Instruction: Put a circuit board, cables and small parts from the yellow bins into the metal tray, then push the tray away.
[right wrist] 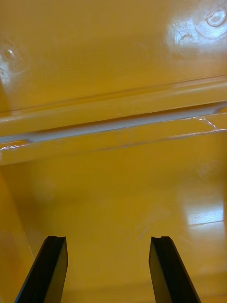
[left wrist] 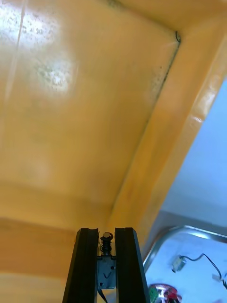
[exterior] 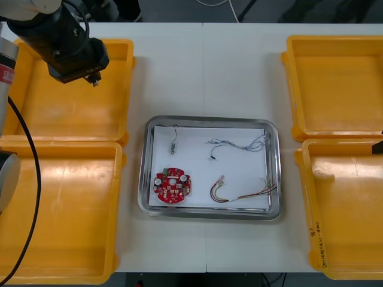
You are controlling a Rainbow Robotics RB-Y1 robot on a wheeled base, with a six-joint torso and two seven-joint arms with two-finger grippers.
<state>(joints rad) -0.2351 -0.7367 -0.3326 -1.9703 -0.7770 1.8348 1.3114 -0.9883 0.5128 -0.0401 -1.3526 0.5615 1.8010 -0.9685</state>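
Note:
My left gripper (exterior: pixel 93 78) hangs over the far left yellow bin (exterior: pixel 66 113), close to the bin's right wall. In the left wrist view its fingers (left wrist: pixel 106 233) are shut on a small metal part (left wrist: pixel 107 271) with a thin black lead. The metal tray (exterior: pixel 209 214), white inside, holds a round red circuit board (exterior: pixel 172 185), a blue and white cable (exterior: pixel 239 143), a red and yellow cable (exterior: pixel 239 195) and a small metal part (exterior: pixel 173 143). My right gripper (right wrist: pixel 108 242) stands open over the bare floor of a right bin (right wrist: pixel 118 189).
Two yellow bins lie at each side: near left (exterior: pixel 60 209), far right (exterior: pixel 335 84), near right (exterior: pixel 347 209). Past the left fingers I see the tray rim (left wrist: pixel 163 239), the circuit board (left wrist: pixel 163 292) and a small metal part (left wrist: pixel 178 263).

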